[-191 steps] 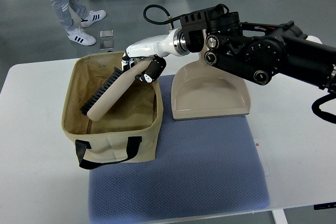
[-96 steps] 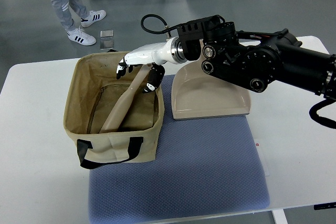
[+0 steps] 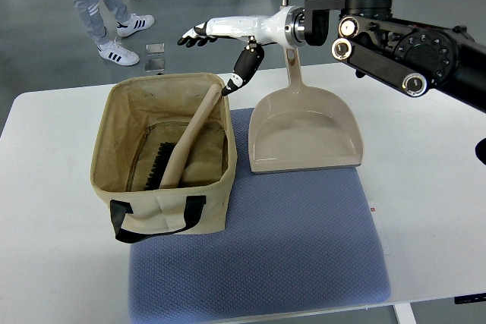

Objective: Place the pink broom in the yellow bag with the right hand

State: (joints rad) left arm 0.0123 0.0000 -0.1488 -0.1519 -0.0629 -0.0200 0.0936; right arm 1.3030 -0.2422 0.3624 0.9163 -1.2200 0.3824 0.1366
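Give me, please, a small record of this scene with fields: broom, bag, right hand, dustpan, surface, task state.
broom: pale brush, bristle end down inside the bag, handle leaning on the far right rim
bag: tan fabric bag with black handle, open, on the table's left part
right hand: right hand open, raised above the bag's far edge, holding nothing
dustpan: beige dustpan, flat on the blue mat, right of the bag
surface: white table
task state: broom in bag, released

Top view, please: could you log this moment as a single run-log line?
right hand: open, raised above bag | broom: inside bag, handle leaning on rim | dustpan: on mat
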